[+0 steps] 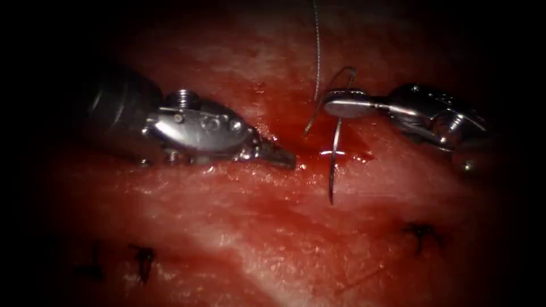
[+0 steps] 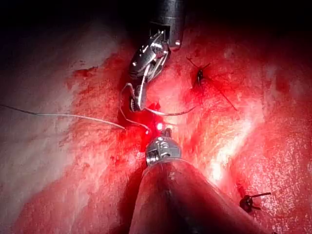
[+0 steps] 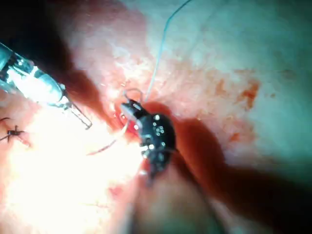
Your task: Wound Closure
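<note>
Now the right gripper [image 1: 335, 105], entering from the right of the endoscope frame, is closed on the curved needle [image 1: 334, 165] near its thread end. The needle hangs down from it over the red fluid [image 1: 310, 153] at the cut [image 1: 341, 154], its tip low in the centre; whether it enters the tissue [image 1: 239, 227] I cannot tell. Thread [image 1: 317, 51] rises to the top edge. The left gripper [image 1: 281, 156] rests closed, holding nothing, just left of the cut. Dark stitches [image 1: 421, 233] sit lower in the frame.

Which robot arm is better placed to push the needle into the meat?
Probably the right. The right tool already holds the needle near its upper end, tip hanging free over the tissue. The left tool holds nothing, its tip resting by the cut.
</note>
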Robot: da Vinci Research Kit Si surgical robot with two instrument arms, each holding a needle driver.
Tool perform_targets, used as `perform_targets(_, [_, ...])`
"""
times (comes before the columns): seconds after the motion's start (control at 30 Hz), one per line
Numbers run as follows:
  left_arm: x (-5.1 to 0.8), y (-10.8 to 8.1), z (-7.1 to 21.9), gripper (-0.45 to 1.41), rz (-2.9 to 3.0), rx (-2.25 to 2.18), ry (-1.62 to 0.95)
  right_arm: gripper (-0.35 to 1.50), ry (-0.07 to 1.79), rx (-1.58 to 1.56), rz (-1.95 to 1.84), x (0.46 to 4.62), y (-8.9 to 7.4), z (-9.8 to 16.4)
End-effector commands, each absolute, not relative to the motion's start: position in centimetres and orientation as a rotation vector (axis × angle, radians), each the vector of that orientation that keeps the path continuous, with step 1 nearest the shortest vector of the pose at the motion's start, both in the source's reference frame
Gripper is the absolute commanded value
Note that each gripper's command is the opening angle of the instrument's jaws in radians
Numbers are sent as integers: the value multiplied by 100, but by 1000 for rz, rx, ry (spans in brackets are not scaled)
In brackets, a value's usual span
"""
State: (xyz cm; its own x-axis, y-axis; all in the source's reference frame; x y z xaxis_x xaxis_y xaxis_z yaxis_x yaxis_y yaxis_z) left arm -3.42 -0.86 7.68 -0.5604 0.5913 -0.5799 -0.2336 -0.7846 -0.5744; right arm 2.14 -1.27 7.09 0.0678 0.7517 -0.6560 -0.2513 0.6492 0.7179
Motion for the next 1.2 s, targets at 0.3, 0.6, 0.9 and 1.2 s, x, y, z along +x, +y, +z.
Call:
perform_targets(0.3, [-348,-85,822,-42,2372,-994,-588,-35,1322,428,739,227,-136,706])
perform_targets(0.6, [-363,-78,850,-32,2386,-963,-562,-35,1335,358,660,231,-139,700])
perform_targets(0.9, [-367,-59,878,-15,2417,-885,-513,-35,1367,297,568,232,-140,692])
perform_targets(1.2, [-375,-67,897,-6,2547,-698,-442,-35,1388,205,479,232,-136,695])
